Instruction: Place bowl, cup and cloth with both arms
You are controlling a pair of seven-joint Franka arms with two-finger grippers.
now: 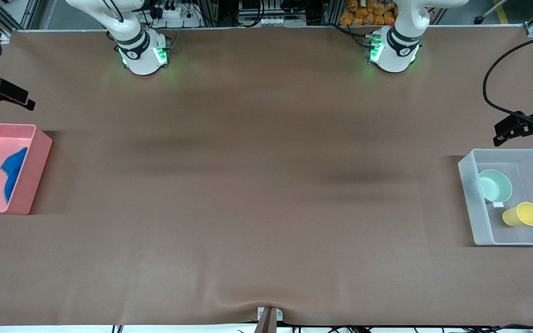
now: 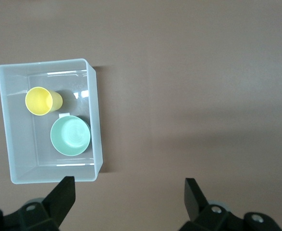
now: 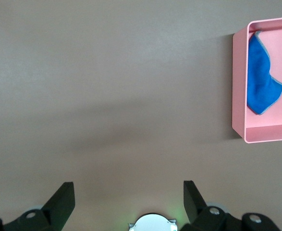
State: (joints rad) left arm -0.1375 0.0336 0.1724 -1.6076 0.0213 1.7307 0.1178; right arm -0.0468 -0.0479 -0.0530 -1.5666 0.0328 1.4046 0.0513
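Bowl point(image 1: 495, 185): sat in the clear bin point(image 1: 470, 203) at the left arm's end of the table, upright, its opening facing up.
Cup point(image 1: 522, 215): stood upright in the same bin, nearer the front camera than the bowl, close beside it.
Cloth point(image 1: 13, 173): lay in the pink bin point(image 1: 35, 178) at the right arm's end, long axis along the bin's length.
Left gripper point(image 2: 128, 199): raised above bare table beside the clear bin, fingers spread wide, holding nothing.
Right gripper point(image 3: 128, 199): raised above bare table, fingers spread wide, holding nothing.

Robotics lab — two bench-mounted arms point(image 1: 137, 41), aluminium framing, cables
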